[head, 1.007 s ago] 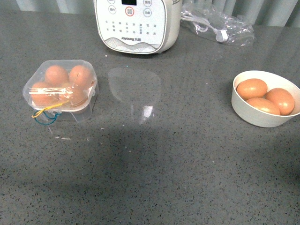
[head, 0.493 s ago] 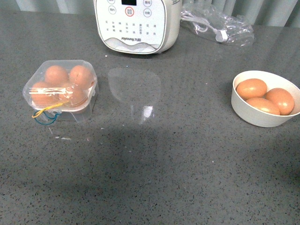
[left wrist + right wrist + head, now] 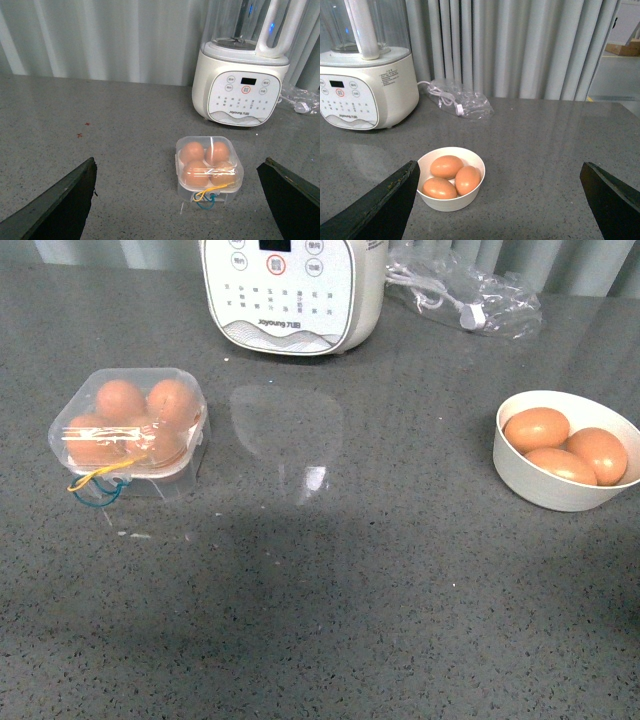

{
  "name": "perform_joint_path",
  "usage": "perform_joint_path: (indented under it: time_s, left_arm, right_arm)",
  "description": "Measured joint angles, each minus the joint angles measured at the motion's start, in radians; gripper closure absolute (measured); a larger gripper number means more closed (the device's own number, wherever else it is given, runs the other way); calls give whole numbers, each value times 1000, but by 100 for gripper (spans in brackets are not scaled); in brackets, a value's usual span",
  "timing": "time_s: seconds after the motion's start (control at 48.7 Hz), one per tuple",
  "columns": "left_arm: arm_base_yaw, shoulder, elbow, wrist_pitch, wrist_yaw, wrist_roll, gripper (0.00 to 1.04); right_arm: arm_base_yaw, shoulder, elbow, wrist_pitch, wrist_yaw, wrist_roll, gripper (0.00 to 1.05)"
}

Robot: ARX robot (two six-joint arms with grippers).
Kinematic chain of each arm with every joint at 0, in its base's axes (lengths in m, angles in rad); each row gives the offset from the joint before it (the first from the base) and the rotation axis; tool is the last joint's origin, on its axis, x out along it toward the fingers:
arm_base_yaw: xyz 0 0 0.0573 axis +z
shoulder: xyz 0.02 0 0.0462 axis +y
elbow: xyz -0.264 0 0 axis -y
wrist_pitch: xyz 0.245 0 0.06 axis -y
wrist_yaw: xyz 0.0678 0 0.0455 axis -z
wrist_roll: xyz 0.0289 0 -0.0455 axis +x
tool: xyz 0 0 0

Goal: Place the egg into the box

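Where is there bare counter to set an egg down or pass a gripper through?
The widest free patch is the counter between the box and the bowl, and all along the near edge. Crowded: the far edge, where the blender base and the plastic bag with a cable sit.
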Motion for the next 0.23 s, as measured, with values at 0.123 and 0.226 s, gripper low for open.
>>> perform_joint_path:
  time_s: [0.123,0.226]
  left_arm:
    - [0,0,0,0,0,0,7]
    - [0,0,0,0,0,0,7]
  right_arm:
    - [0,0,0,0,0,0,7]
    - [0,0,0,0,0,0,7]
